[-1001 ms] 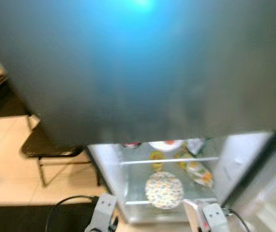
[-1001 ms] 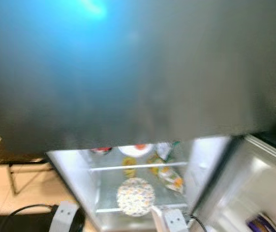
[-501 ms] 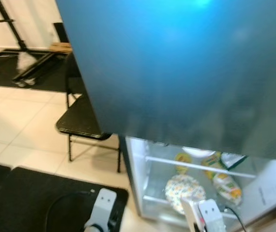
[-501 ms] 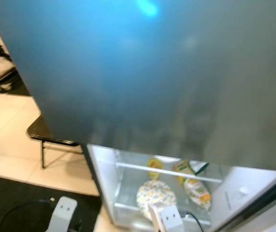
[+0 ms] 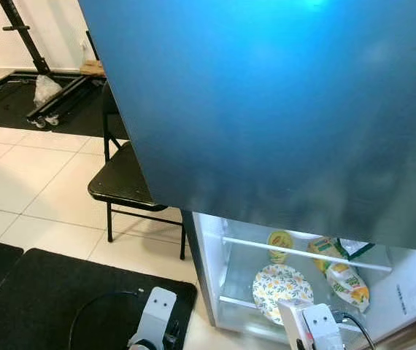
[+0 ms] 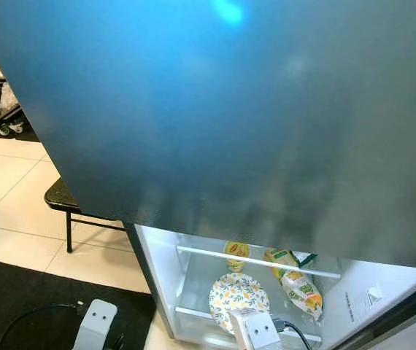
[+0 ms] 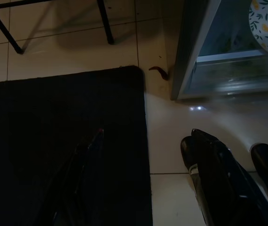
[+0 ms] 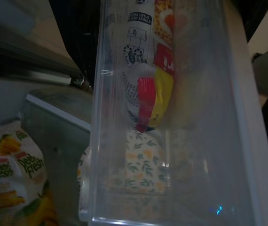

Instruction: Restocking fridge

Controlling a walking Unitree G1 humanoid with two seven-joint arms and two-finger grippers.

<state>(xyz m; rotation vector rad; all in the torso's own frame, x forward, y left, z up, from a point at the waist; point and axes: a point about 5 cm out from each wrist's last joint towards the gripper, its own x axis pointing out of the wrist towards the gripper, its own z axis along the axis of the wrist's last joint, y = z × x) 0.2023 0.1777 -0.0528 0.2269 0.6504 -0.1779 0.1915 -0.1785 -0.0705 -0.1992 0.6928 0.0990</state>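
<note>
My left gripper [image 7: 143, 188] hangs with fingers spread above the black floor mat [image 7: 63, 146]. My right gripper's spread I cannot tell. In the open fridge [image 5: 215, 292] sit one floral paper plate [image 5: 282, 284], one yellow tub [image 5: 279, 243], perhaps two yellow packs. My right wrist shows a clear plastic bin [image 8: 171, 117] of packets. Beyond stands one black folding chair [image 5: 120, 179].

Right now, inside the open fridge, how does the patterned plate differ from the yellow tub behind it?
The patterned plate is wide and flat, white with yellow and green prints; the yellow tub is narrower, taller and mostly plain yellow. The plate lies flat toward the front of the compartment, while the tub stands upright further back, partly behind the white shelf rail. Both sit in the lit lower compartment, left of the Peel Fresh pack.
</note>
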